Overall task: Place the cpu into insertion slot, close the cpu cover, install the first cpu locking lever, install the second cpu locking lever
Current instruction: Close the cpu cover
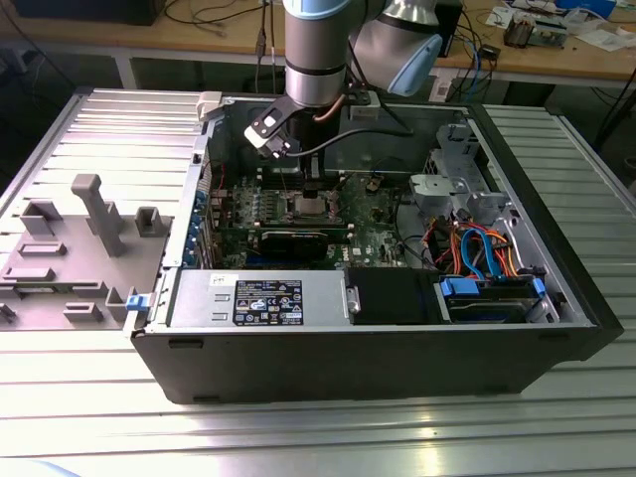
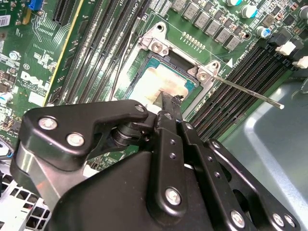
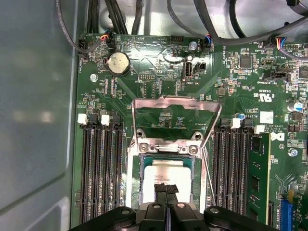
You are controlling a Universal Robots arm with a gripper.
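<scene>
The cpu (image 3: 166, 177), a silver-grey square, lies flat in the insertion slot (image 3: 139, 180) on the green motherboard; it also shows in the second wrist view as the cpu (image 2: 154, 83). My gripper (image 3: 166, 190) hangs just over its near edge, fingers pressed together with nothing between them, and one fingertip (image 2: 168, 102) is at the chip's top. The cpu cover (image 3: 173, 102) stands swung open behind the slot on its hinge. One thin locking lever (image 3: 207, 168) sticks out unlatched beside the slot, seen also as the lever (image 2: 245, 91). In the exterior view the slot (image 1: 308, 206) lies under the arm.
Black memory slots (image 3: 98, 173) flank the socket on both sides. The open computer case (image 1: 368, 348) has walls all round, a power supply (image 1: 258, 298) at the front and a drive cage with cables (image 1: 477, 248) on the exterior view's right. A grey fixture tray (image 1: 70, 258) lies on the exterior view's left.
</scene>
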